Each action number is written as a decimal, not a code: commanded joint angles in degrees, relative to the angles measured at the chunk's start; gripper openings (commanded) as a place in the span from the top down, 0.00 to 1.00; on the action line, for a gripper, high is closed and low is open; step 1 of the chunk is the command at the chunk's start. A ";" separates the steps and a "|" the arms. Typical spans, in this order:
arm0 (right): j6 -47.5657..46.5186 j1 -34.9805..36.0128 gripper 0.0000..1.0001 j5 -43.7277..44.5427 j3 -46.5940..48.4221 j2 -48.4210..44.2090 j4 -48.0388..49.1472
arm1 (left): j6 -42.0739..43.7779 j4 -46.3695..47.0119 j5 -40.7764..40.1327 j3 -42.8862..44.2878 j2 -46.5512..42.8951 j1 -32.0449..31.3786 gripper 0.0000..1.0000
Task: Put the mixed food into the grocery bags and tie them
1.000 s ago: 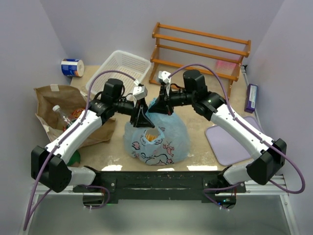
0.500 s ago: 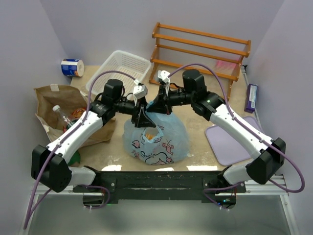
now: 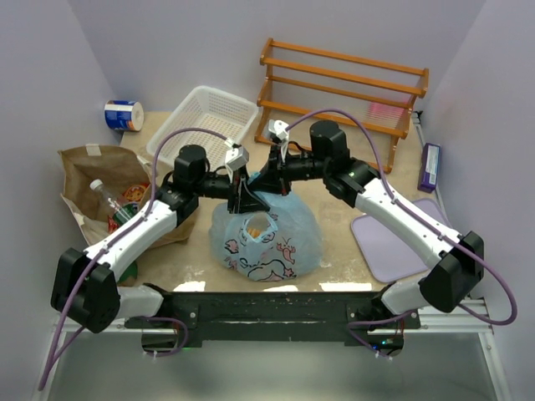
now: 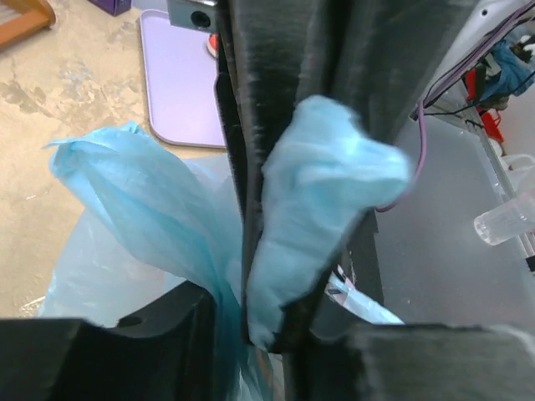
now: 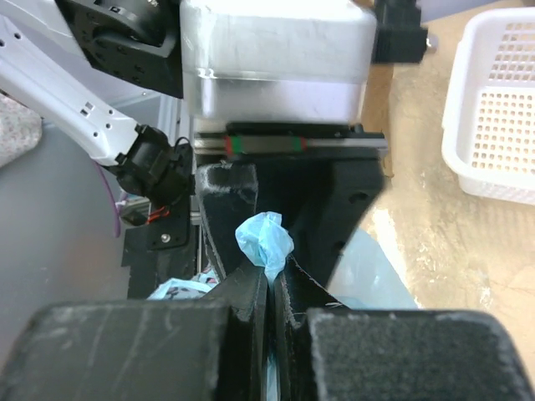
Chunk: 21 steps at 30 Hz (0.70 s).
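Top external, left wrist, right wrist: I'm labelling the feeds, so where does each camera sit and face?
Top external: above and behind, looking down at the table; left arm and right arm show whole.
Left wrist: on the left arm, looking along the left fingers, clamped on the blue bag.
Right wrist: on the right arm, the right fingers pinching bag plastic.
Shared: all three show the blue bag.

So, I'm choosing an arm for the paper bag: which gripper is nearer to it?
Left. The left gripper grips the blue bag to the right of the brown paper bag; the right gripper grips it from the right.
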 commanded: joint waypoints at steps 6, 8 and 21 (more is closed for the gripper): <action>2.57 0.33 0.77 2.79 0.22 -2.21 2.25 | -5.17 11.62 -1.10 -3.49 -2.89 0.05 1.00; 4.14 0.15 0.61 5.59 0.22 -3.26 2.33 | -5.17 12.14 -0.76 -3.84 -2.81 0.05 1.00; 19.78 -5.64 0.05 19.81 -2.33 -14.43 5.50 | 0.89 8.81 0.12 -3.67 -3.50 -0.65 1.00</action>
